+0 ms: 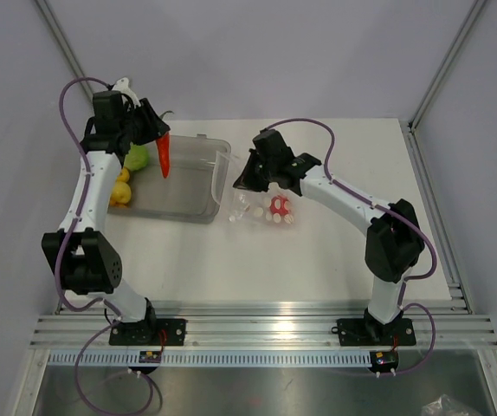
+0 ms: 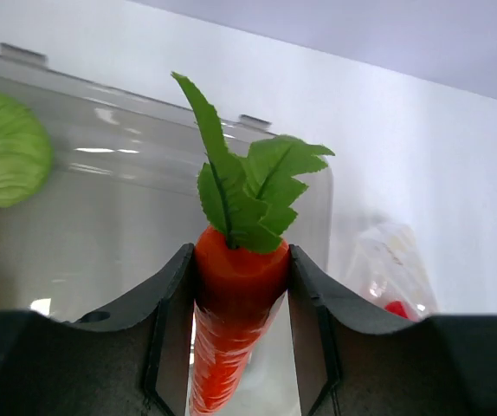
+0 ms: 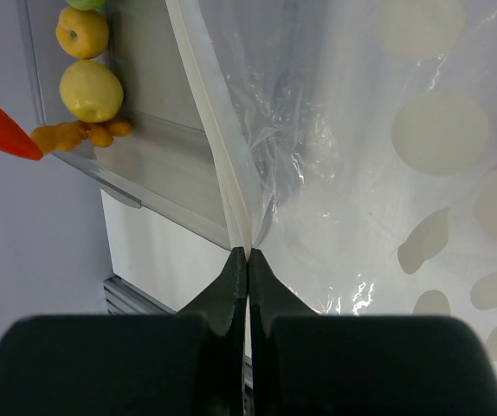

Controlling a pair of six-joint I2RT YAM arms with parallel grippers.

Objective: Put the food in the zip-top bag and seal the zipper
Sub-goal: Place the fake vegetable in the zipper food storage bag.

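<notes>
The left claw [image 2: 240,264] pinches the orange toy carrot with green leaves [image 2: 234,299] at its thick top end, in the air over the grey translucent rigid bin [image 1: 221,156]. The right claw [image 3: 247,258] is pressed together on the pale zip strip [image 3: 216,165] of the clear dotted plastic bag [image 1: 261,211], which is held up by its mouth just right of the bin with a red piece [image 1: 280,206] inside. With only one lip lifted, the mouth may gape too little for the long carrot, which could snag the film, drag the bag or tug the strip free of the pinch.
</notes>
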